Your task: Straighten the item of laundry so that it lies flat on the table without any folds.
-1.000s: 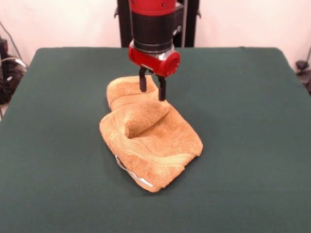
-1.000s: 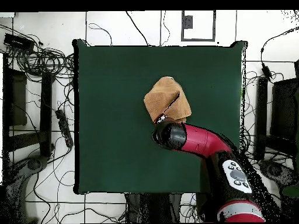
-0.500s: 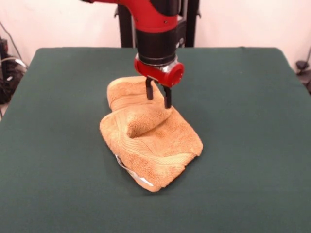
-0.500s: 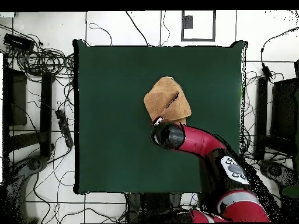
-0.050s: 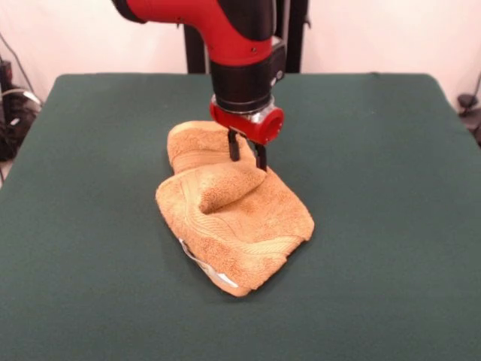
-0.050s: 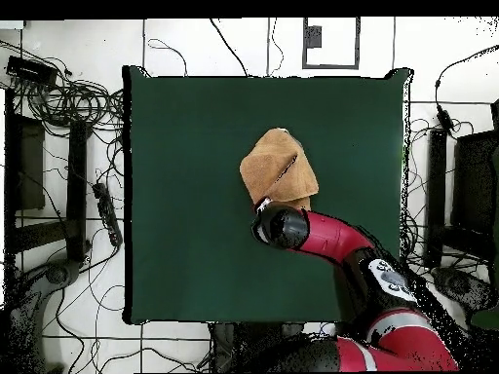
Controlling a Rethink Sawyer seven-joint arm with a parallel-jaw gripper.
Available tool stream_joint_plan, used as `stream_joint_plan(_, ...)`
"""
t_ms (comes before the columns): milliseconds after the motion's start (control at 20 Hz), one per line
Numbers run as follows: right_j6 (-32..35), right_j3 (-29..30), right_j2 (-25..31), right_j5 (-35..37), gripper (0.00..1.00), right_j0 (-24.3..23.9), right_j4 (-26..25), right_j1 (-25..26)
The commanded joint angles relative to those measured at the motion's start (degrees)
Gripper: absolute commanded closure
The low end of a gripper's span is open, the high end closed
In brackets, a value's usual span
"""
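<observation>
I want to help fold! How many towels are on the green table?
1. The orange-tan towel lies crumpled and folded over near the middle of the table, right under the gripper. Nothing shows a second towel, though its own folds hide some of it.

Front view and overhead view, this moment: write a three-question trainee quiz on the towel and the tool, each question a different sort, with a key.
1. True or false: the towel lies flat on the table with no folds.
2. Multiple choice: in the front view, the tool is
A. over the towel's far part, fingers down at a raised fold
B. parked beyond the table's edge
C. resting on bare felt beside the towel
3. Fill in: a white label shows at the towel's ____ edge in the front view.

Key
1. False: it is bunched, with a raised fold near its middle.
2. A
3. Near (lower).
</observation>
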Motion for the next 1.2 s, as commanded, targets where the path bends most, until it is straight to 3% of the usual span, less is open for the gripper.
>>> stream_joint_plan(50, -3.69, -3.08, 8.4, -2.72, 0.0, -0.68, -4.42, 3.36)
stream_joint_plan(100, -4.5, -3.35, 8.85, -3.23, 0.0, -1.02, -5.42, 3.46)
stream_joint_plan(150, -4.33, -3.78, 9.16, -3.14, 1.0, -1.2, -6.67, 3.51)
stream_joint_plan(850, 0.18, -2.69, 7.59, -5.22, 1.0, 0.06, -9.02, 1.75)
stream_joint_plan(1000, -3.44, -3.52, 6.68, -1.16, 1.0, 0.98, -11.09, -0.11)
stream_joint_plan(1200, -8.52, -3.02, 6.84, 5.28, 1.0, 0.26, -13.48, -7.13)
